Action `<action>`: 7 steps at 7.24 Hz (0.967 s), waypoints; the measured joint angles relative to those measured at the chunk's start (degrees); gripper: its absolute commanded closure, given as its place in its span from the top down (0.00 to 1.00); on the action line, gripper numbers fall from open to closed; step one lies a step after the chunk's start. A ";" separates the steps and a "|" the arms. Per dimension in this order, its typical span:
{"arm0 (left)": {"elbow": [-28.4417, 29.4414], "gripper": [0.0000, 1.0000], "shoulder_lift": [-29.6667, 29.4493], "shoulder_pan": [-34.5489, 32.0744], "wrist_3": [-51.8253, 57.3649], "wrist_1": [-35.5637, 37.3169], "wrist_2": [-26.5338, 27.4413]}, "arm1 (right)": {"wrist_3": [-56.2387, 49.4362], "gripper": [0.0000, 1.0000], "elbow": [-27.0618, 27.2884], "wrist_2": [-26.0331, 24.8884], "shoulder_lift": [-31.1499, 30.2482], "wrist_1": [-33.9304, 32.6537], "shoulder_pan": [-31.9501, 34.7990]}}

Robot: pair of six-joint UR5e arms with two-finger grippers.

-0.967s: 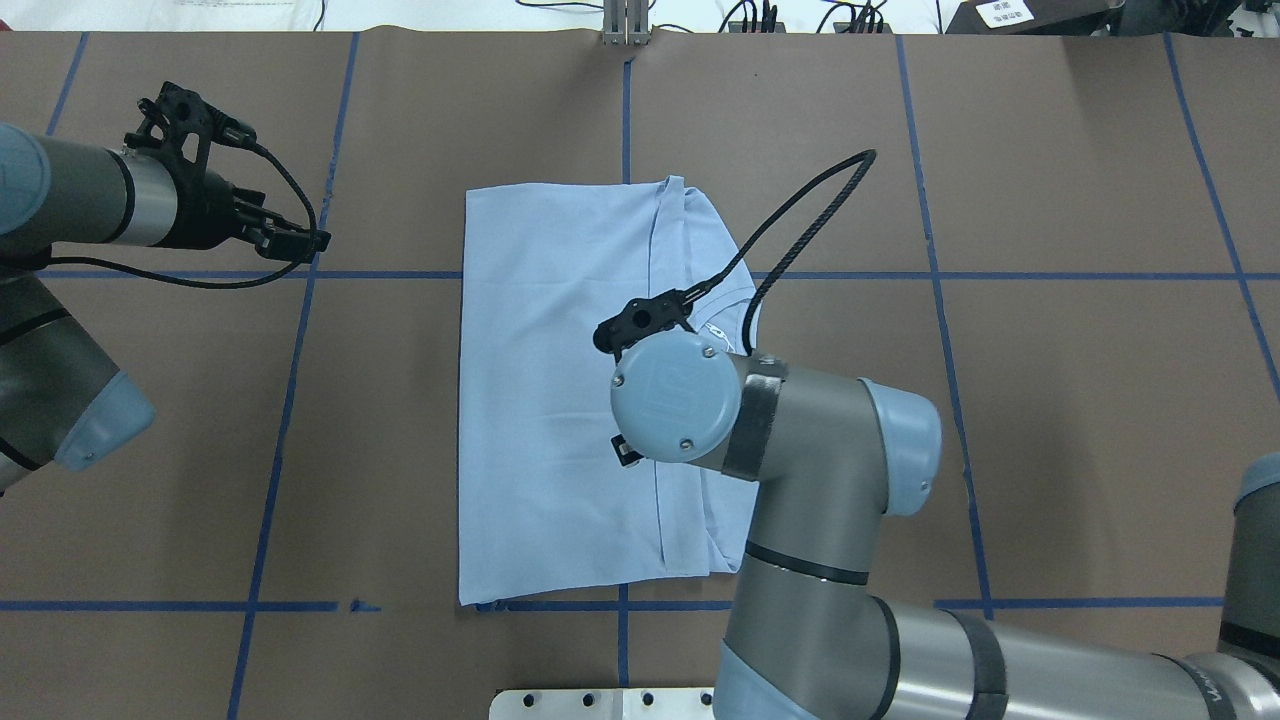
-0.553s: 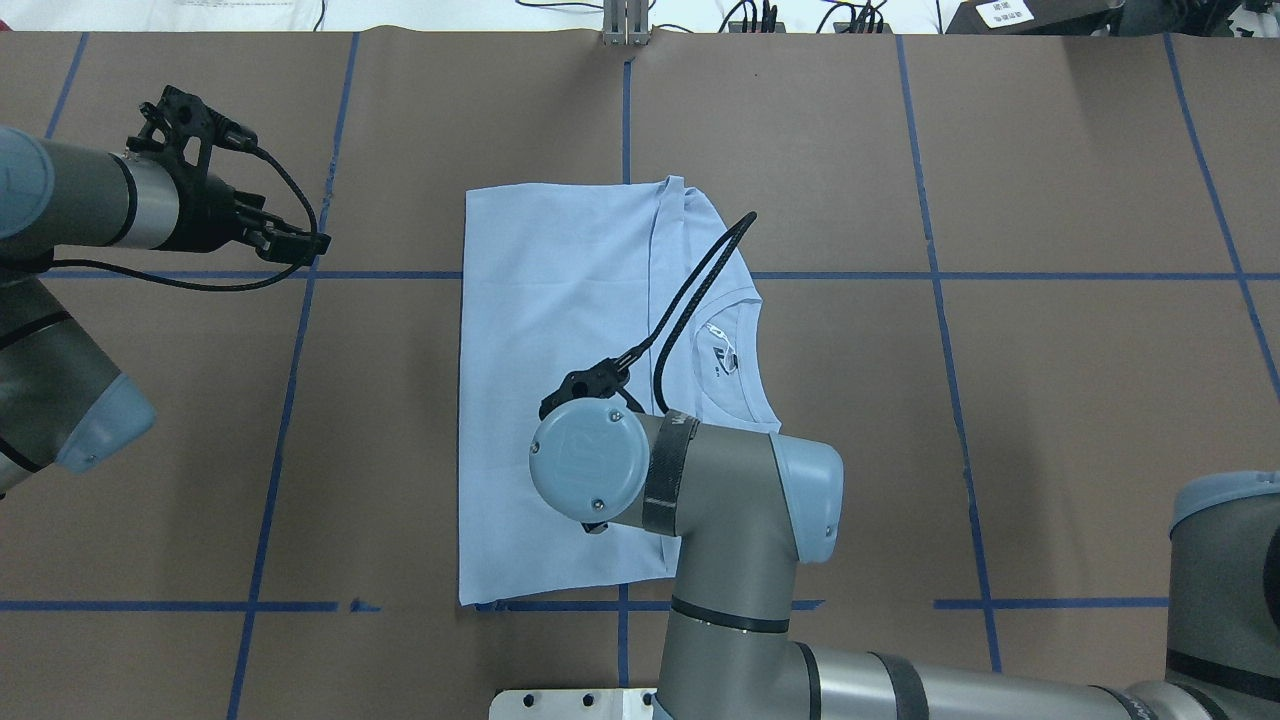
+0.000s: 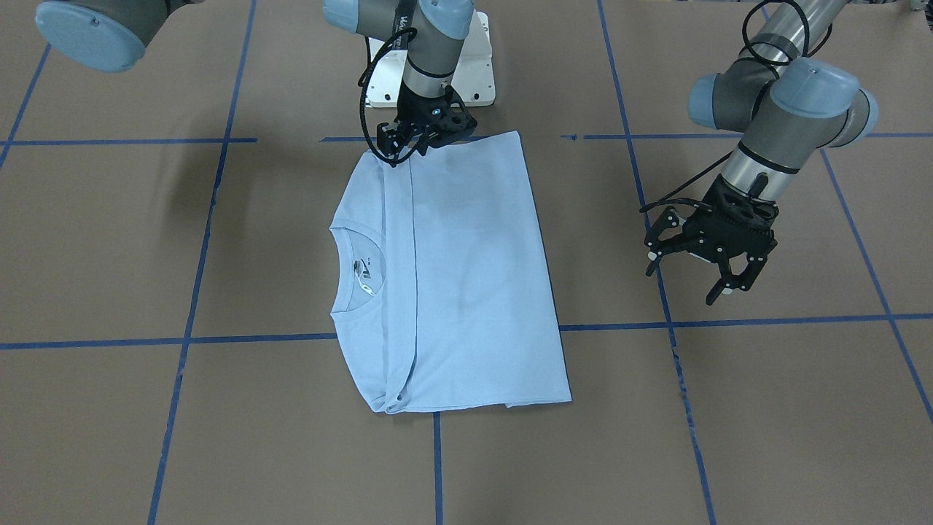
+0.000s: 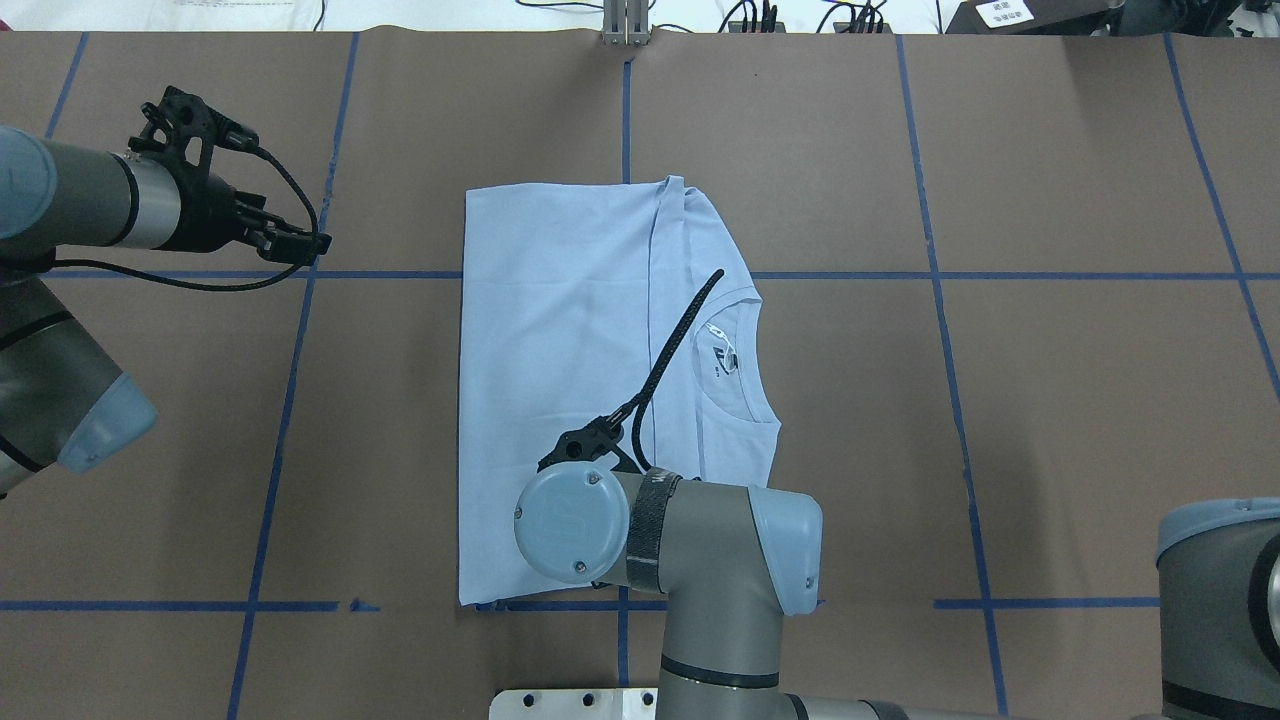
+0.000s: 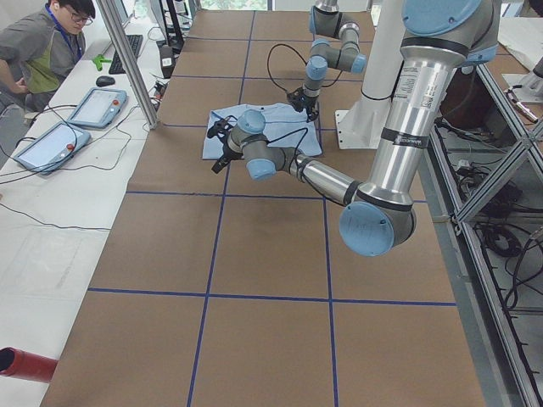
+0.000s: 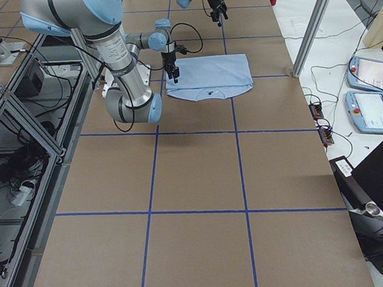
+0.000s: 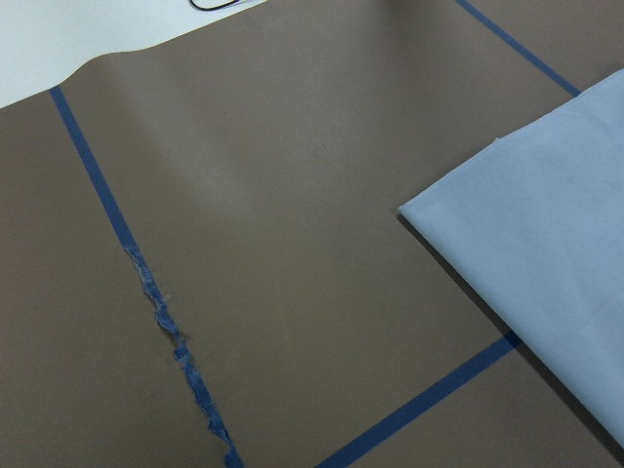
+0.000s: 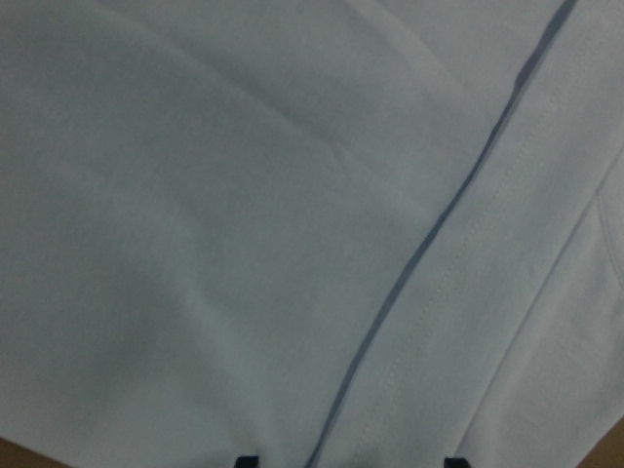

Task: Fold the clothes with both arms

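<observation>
The light blue T-shirt [image 3: 466, 277] [image 4: 560, 330] lies folded flat into a rectangle on the brown table, its round collar and neck label [image 3: 363, 271] showing on one long side. My right gripper [image 3: 430, 138] hangs low over the shirt's edge nearest the robot base; in the overhead view the wrist hides it. In the right wrist view its two fingertips [image 8: 247, 460] stand apart over the fabric [image 8: 244, 195], so the right gripper [image 8: 350, 460] is open. My left gripper [image 3: 718, 281] [image 4: 300, 243] hovers open and empty over bare table beside the shirt. A shirt corner [image 7: 556, 234] shows in the left wrist view.
The white base plate [image 3: 481, 65] [image 4: 560, 703] sits just behind the shirt's near edge. Blue tape lines [image 4: 290, 400] cross the brown table cover. A person [image 5: 42, 51] sits by tablets [image 5: 97, 106] at the far side, behind a metal post [image 5: 127, 59].
My right arm has drawn back toward the robot base and to the left, from beside the collar to the shirt's near edge. The left arm and the shirt have stayed still.
</observation>
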 measured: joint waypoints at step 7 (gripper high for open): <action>0.28 1.00 0.05 0.09 0.08 -0.08 0.00 | -0.05 0.18 0.58 0.02 -0.67 -2.69 -1.09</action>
